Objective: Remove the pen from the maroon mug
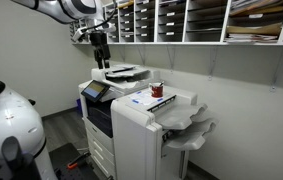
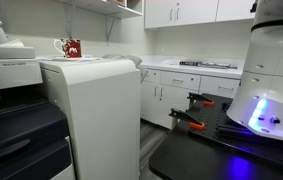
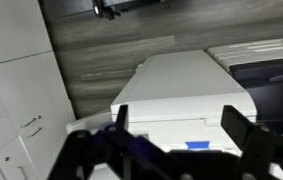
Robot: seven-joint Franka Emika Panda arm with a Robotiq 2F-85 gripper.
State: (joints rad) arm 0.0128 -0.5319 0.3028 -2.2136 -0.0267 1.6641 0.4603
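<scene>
Wrist view: the black fingers (image 3: 238, 128) stand wide apart, gripping nothing. In both exterior views the maroon ceramic mug (image 1: 157, 90) (image 2: 73, 47) stands upright on the white printer-cabinet bench (image 1: 131, 120) (image 2: 91, 100).

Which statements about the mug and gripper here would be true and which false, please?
1. The mug stands on top of the white machine. True.
2. The gripper holds the mug. False: it hangs well apart from the mug, above the copier.
3. The gripper is open. True: in the wrist view its fingers stand wide apart with nothing between them.
4. The mug lies on its side. False: it stands upright in both exterior views.
</scene>
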